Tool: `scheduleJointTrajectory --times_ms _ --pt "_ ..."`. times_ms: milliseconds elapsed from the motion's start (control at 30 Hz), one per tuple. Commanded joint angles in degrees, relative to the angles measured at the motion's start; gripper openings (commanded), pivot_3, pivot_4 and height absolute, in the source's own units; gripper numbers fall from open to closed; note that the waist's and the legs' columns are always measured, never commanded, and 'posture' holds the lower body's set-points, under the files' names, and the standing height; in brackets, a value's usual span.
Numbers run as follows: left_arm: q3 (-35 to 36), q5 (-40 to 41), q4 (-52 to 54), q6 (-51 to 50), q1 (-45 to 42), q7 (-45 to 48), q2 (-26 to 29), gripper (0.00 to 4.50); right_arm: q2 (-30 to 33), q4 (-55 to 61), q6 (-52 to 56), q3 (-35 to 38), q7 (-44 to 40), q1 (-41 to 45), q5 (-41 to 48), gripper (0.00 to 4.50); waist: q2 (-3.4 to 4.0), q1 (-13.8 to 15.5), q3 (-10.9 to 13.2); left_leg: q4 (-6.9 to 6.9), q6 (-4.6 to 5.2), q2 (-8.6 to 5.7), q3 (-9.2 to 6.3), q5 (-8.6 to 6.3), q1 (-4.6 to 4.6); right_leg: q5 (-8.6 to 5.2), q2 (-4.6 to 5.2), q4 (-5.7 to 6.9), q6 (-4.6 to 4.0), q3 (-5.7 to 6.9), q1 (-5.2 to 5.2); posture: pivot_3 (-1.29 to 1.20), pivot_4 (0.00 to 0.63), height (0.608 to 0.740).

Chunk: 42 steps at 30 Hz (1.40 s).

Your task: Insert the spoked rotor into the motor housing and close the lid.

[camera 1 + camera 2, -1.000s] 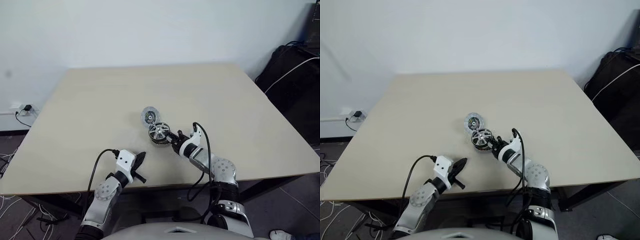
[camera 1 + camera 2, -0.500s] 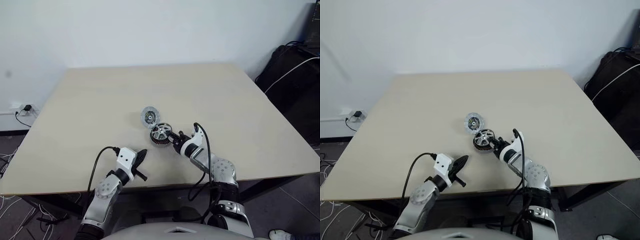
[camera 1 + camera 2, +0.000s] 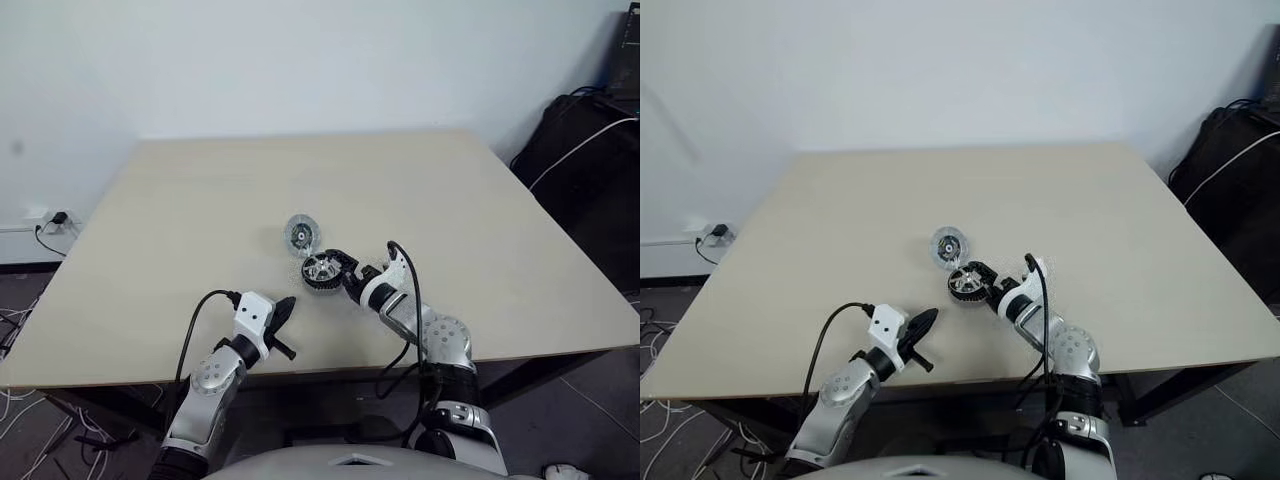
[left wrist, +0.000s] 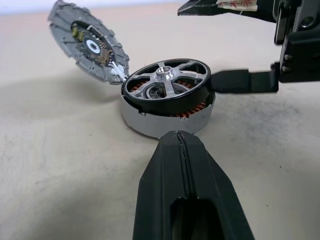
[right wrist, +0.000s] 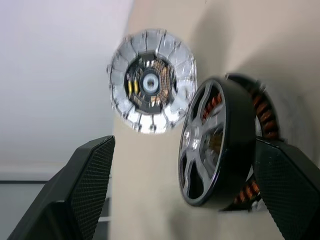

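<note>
Two arms reached over the beige table point(image 3: 200, 200). On it sat the motor housing point(image 4: 150, 122), copper windings showing, with the spoked rotor point(image 4: 167, 86) seated in its top, slightly tilted. Against its rim leaned the silver lid point(image 4: 89, 45), propped on edge. The right gripper point(image 3: 343, 272) stood with fingers spread wide, one finger beside the rotor's rim. The left gripper point(image 3: 283, 312) lay pressed closed and empty, near the table's front edge.

text: none legible | labels: none | brands: none | numbers: none | signs: none
</note>
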<state>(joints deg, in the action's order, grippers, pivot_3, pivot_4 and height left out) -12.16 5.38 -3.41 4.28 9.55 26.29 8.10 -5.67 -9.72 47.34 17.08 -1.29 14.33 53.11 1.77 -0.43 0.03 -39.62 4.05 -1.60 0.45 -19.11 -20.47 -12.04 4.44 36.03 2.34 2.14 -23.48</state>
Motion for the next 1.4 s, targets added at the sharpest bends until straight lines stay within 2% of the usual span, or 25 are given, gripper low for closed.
scheduleJointTrajectory --times_ms 33,167,267,333,400,500,567,733,800,1200,1400 --pt "-0.3 0.2 3.2 0.1 -0.2 -0.1 -0.2 0.0 -1.3 4.2 -3.0 -1.1 -0.1 -1.4 -2.2 4.47 -0.01 0.0 0.0 0.0 0.0 0.0 0.0 0.0 -0.02 0.07 -0.01 0.0 0.12 0.0 0.02 0.0 0.0 0.74" --pt "-0.4 0.1 4.1 -0.4 0.0 -0.2 -0.1 0.0 0.9 8.9 -4.1 -1.4 0.2 -1.7 -4.0 4.47 0.03 -0.1 0.0 0.02 0.0 -0.01 0.01 0.0 -0.13 0.12 -0.06 0.0 0.2 -0.02 -0.07 0.0 0.0 0.74" --pt "-0.4 0.2 4.9 -1.0 -0.2 -0.3 -0.1 0.0 2.3 11.7 -7.1 -3.5 -0.3 -2.1 -8.7 4.47 0.05 -0.1 0.0 0.01 -0.01 -0.01 0.01 0.01 -0.15 0.11 -0.07 0.0 0.18 -0.02 -0.09 0.0 0.0 0.74" --pt "-0.5 0.2 5.7 -1.7 -0.4 -0.2 -0.1 0.0 6.0 13.8 -10.9 -11.2 -1.5 -2.4 -18.3 4.3 0.05 -0.2 0.0 0.01 -0.01 -0.01 0.0 0.01 -0.13 0.08 -0.08 -0.01 0.14 -0.01 -0.06 0.0 0.0 0.74" --pt "-0.5 0.3 6.0 -2.0 -0.6 -0.1 -0.1 0.0 9.1 14.3 -13.9 -18.4 -2.6 -2.1 -26.2 3.85 0.04 -0.2 0.1 0.0 0.0 -0.03 0.07 0.02 -0.11 0.03 -0.22 -0.01 0.05 -0.01 -0.06 0.0 0.0 0.74" --pt "-0.5 0.3 5.6 -1.9 -0.8 0.3 0.0 0.0 12.9 12.6 -16.7 -29.5 -3.6 0.2 -37.7 2.87 0.02 -0.3 0.1 0.0 -0.01 -0.01 0.19 0.03 -0.07 0.01 -0.43 0.0 0.02 -0.03 -0.07 0.0 0.0 0.74" --pt "-0.5 0.3 5.5 -1.9 -0.9 0.3 0.0 0.0 13.5 10.0 -17.8 -33.8 -4.4 2.0 -42.3 2.2 -0.01 -0.3 0.1 0.0 -0.05 0.05 0.24 0.06 -0.06 0.0 -0.53 0.0 0.01 -0.06 -0.09 0.0 0.0 0.74" --pt "-0.3 0.2 5.5 -2.0 -0.6 -0.1 0.0 0.0 12.3 3.1 -20.0 -37.6 -7.0 5.7 -47.7 0.54 -0.23 0.0 0.2 0.0 -0.12 0.05 0.17 0.16 -0.05 0.05 -0.58 0.0 -0.03 -0.06 -0.04 0.0 0.0 0.74" --pt "-0.1 0.2 5.7 -2.1 -0.3 -0.4 -0.1 0.0 11.2 0.6 -20.5 -37.3 -7.8 7.1 -48.4 0.02 -0.32 0.0 0.3 -0.01 -0.13 0.04 0.16 0.17 -0.06 0.07 -0.56 -0.01 -0.02 -0.06 -0.04 0.0 0.0 0.74" --pt "-0.4 0.0 7.6 -2.8 0.9 -1.9 -0.4 0.0 9.5 -9.8 -20.3 -34.5 -10.0 9.7 -51.6 0.02 -0.36 -0.2 0.3 -0.01 -0.36 0.04 0.14 0.3 -0.07 0.12 -0.51 -0.01 -0.03 -0.2 -0.07 0.0 0.0 0.74" --pt "-0.9 0.0 8.2 -3.5 0.6 -2.1 -0.5 0.0 10.4 -7.3 -19.8 -34.7 -12.8 9.3 -52.4 0.02 -0.36 -0.2 0.3 -0.01 -0.27 0.05 0.1 0.25 -0.07 0.16 -0.5 0.0 -0.09 -0.19 -0.07 0.0 0.0 0.74"
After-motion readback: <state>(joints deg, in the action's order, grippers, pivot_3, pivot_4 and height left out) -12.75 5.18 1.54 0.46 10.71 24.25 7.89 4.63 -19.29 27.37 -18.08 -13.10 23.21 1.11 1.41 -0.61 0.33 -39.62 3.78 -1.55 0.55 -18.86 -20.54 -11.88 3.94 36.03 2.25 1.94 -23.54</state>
